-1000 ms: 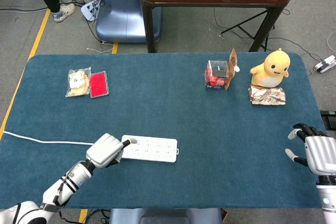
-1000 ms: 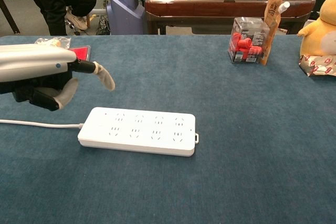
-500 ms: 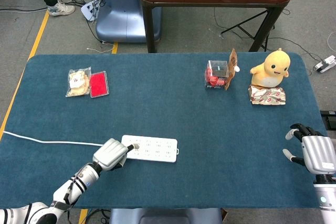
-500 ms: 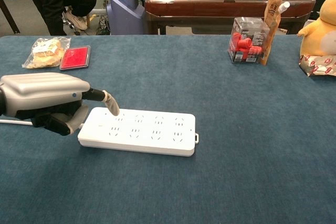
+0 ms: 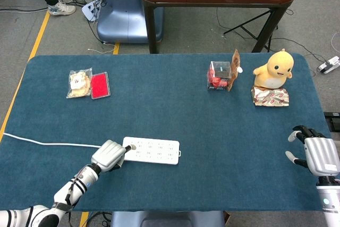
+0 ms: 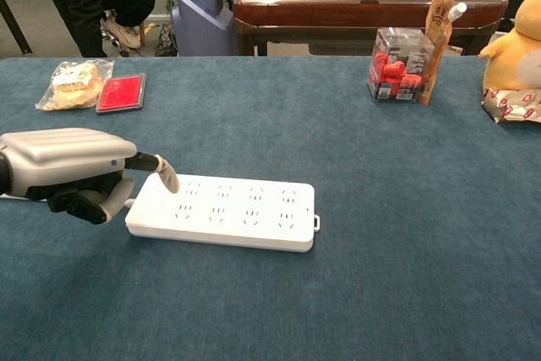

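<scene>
A white power strip (image 5: 154, 151) (image 6: 228, 211) lies flat on the blue table near the front left. My left hand (image 5: 108, 156) (image 6: 63, 166) sits just left of it, most fingers curled in. One outstretched fingertip (image 6: 169, 179) touches the top of the strip's left end, by the cord side. The hand holds nothing. My right hand (image 5: 316, 155) hovers at the table's right edge, fingers spread and empty, far from everything; the chest view does not show it.
The strip's white cord (image 5: 48, 143) runs off to the left edge. A snack bag (image 5: 79, 82) and a red pad (image 5: 100, 85) lie at back left. A clear box of red pieces (image 5: 219, 74) and a yellow plush duck (image 5: 274, 69) stand at back right.
My left hand came down from above the table and set its outstretched fingertip on the strip's left end, then drew slightly back to the left. The right hand barely shifted.
</scene>
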You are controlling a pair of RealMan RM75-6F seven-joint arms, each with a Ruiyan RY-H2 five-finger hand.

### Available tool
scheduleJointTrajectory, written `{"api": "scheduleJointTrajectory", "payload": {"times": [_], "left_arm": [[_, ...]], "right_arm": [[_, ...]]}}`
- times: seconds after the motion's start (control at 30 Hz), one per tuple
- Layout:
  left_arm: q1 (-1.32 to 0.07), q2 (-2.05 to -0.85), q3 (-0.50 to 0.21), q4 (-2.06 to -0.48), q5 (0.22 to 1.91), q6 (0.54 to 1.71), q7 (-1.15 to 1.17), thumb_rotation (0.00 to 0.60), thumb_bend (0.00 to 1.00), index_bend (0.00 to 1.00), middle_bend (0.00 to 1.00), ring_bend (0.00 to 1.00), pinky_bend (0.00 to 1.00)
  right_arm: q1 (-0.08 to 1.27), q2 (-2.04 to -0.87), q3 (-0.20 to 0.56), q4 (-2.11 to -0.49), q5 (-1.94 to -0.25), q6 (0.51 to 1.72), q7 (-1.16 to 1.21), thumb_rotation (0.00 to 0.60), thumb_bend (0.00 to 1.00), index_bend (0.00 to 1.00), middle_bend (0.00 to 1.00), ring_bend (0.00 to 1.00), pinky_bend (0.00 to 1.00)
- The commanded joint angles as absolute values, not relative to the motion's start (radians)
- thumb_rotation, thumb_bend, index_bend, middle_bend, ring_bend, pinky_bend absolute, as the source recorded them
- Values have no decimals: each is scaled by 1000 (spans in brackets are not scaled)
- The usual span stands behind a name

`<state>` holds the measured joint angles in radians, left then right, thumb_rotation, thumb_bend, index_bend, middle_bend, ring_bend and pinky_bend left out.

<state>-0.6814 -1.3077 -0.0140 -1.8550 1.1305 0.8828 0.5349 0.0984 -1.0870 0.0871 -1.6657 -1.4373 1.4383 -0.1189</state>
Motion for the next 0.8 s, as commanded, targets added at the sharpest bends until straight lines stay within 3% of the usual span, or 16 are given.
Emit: {"api": "scheduleJointTrajectory", "payload": {"times": [0.03,0.8], "left_arm": [[-680,-1308,-8,-1853,1127,888,531,600,894,269,1000,1000,1000],[-695,-1325,19,-1827,1110,900,520,600,893,270,1000,1000,1000]], "right_arm": [[101,-1089,87,-1666,-1436,1435,-122,600,129,487,329,336,492],[107,-1100,84,-1657,-1424,1419,-120,600,129,487,329,336,492]]}}
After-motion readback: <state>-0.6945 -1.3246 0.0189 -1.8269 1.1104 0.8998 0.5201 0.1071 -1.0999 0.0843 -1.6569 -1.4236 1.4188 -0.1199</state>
